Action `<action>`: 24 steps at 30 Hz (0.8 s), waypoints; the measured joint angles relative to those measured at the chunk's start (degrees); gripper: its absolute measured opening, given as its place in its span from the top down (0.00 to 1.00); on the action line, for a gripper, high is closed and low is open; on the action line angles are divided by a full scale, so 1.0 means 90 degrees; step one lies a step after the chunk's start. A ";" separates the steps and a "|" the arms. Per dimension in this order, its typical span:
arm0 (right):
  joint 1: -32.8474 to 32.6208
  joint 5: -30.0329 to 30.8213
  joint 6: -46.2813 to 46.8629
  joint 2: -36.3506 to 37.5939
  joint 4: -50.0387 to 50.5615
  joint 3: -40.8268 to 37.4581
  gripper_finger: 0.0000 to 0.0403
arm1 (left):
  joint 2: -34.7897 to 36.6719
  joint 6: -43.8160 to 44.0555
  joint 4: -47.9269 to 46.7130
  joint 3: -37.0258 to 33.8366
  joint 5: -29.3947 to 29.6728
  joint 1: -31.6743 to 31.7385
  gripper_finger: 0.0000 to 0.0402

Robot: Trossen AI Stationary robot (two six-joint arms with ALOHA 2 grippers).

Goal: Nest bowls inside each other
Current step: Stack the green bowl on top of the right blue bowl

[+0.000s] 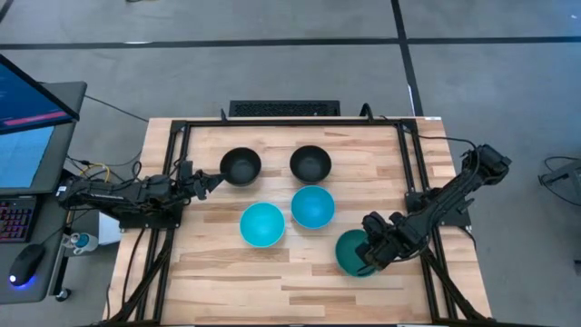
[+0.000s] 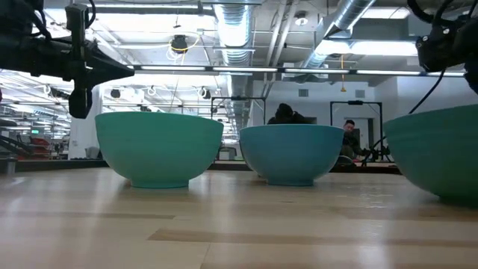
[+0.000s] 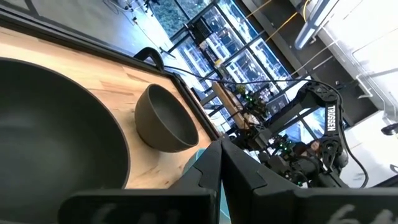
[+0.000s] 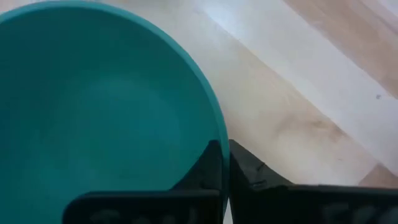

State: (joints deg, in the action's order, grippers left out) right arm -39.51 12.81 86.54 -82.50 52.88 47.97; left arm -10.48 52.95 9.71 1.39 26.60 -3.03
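Five bowls stand upright on their bases on the wooden table. Two black bowls [image 1: 241,165] [image 1: 310,163] are toward the far edge. Two cyan bowls [image 1: 262,224] [image 1: 313,207] are in the middle. The teal bowl [image 1: 354,254] is near the right. My right gripper [image 1: 372,247] is shut on the teal bowl's rim. My left gripper [image 1: 214,182] hovers shut just left of the left black bowl [image 3: 56,130], apart from its rim. The other black bowl [image 3: 163,119] shows beyond it. My right gripper pinches the teal bowl's rim [image 4: 219,134] on its right side. One finger [image 4: 202,165] is inside the bowl and the other [image 4: 252,171] is outside. The fingers come slanting down from the table's right. The bowl's base [image 2: 457,196] sits at table level.
A black metal frame [image 1: 410,163] runs along the table's edges, and the arms reach in over it. Bare wood lies along the near edge [image 1: 272,291]. A monitor, keyboard and mouse [image 1: 27,263] sit off the table's left. People [image 2: 284,113] are in the room far behind.
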 joint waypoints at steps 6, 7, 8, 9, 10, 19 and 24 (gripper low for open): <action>0.0383 -0.0100 -0.0339 -0.0002 -0.0179 -0.0006 0.96 | -0.0001 -0.0019 -0.0041 0.0001 0.0113 0.0002 1.00; 0.0504 -0.0112 -0.0532 0.0000 -0.0279 -0.0003 0.97 | 0.0000 -0.0019 -0.0039 0.0001 0.0116 0.0000 1.00; 0.0646 -0.0137 -0.0732 0.0002 -0.0328 0.0012 0.97 | 0.0000 -0.0019 -0.0041 0.0001 0.0118 0.0002 1.00; 0.0801 -0.0154 -0.0938 0.0014 -0.0332 0.0043 0.97 | -0.0002 -0.0019 -0.0040 0.0000 0.0116 0.0000 1.00; 0.0974 -0.0171 -0.1148 0.0027 -0.0292 0.0093 0.96 | 0.0000 -0.0019 -0.0041 0.0000 0.0115 0.0000 1.00; 0.2409 0.0050 -0.2949 0.0650 -0.0049 0.0469 0.97 | 0.0000 -0.0242 -0.0006 0.0002 0.0107 0.0002 1.00; 0.2789 -0.0072 -0.3249 0.1006 0.0068 0.0516 0.97 | -0.0002 -0.0337 -0.0038 0.0002 0.0110 0.0002 1.00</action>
State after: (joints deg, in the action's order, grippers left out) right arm -14.41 12.16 57.30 -73.44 53.50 52.62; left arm -10.50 49.91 9.37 1.40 27.59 -3.01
